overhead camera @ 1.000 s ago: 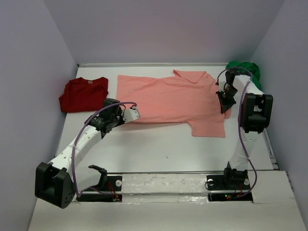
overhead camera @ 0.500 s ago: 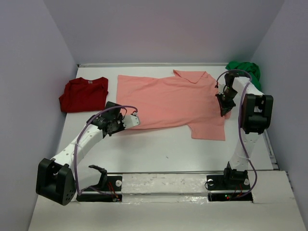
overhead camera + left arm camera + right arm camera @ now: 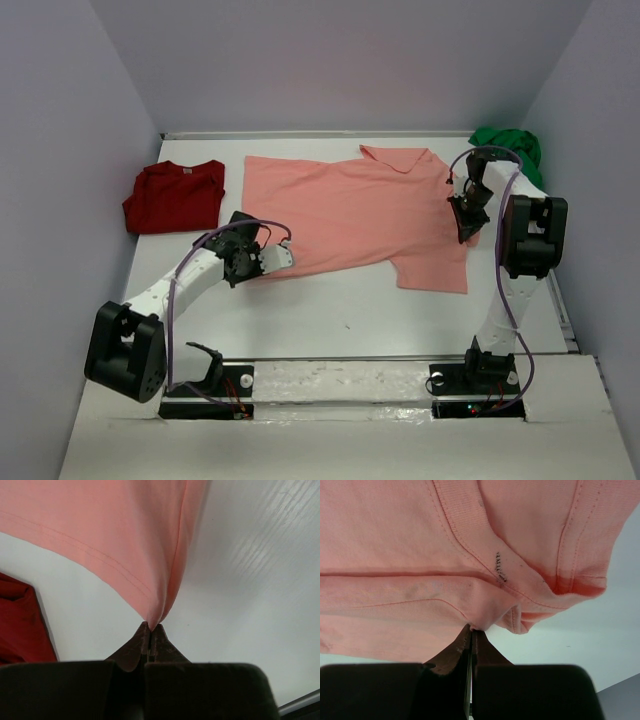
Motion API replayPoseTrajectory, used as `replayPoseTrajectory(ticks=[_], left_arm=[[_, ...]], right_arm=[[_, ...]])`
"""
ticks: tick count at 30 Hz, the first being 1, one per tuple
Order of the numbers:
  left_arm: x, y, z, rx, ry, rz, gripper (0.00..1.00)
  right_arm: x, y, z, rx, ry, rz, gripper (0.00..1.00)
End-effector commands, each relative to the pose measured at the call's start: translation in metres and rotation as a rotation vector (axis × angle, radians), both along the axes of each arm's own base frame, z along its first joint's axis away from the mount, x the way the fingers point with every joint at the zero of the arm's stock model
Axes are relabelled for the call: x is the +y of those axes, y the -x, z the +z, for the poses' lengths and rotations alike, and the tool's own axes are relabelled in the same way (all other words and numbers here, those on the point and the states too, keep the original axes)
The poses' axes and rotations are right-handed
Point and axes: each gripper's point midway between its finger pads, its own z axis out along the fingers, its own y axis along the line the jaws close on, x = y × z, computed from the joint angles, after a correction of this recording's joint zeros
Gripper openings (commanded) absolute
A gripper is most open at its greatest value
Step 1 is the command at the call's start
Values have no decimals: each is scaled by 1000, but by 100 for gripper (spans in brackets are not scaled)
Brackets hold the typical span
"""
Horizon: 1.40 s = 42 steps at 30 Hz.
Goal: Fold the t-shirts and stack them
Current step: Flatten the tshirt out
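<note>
Shifted rightward since a second ago, the left tool (image 3: 288, 257) pinches the lower-left hem of the salmon-pink short-sleeved cloth t-shirt (image 3: 350, 205) spread mid-frame on the white table (image 3: 330, 310); the right tool (image 3: 468, 230) clamps its sleeve seam.

The left gripper (image 3: 280, 262) drew back toward the near edge of the table (image 3: 340, 310) and a little to the right, taking the pinched hem corner of the salmon-pink t-shirt (image 3: 350, 200) with it. That near hem, which had run straight across, came to slant, its left end lying nearer the edge than its middle. The left arm (image 3: 170, 290) folded in, its black elbow block sliding right and away from the near edge. The right gripper (image 3: 468, 220) shifted only slightly nearer, and the sleeve below it crept the same way
</note>
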Motion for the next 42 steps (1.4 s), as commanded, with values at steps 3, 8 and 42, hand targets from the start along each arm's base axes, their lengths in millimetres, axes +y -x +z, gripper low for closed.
replayPoseTrajectory(ticks=[3, 8, 42], left_arm=[[-5, -9, 11, -10, -7, -22, 0], [-7, -13, 9, 0, -4, -24, 0], [-3, -62, -9, -101, -104, 15, 0]], right_arm=[[0, -5, 13, -48, 11, 7, 0], [1, -5, 6, -31, 2, 5, 0], [-3, -25, 2, -41, 19, -10, 0]])
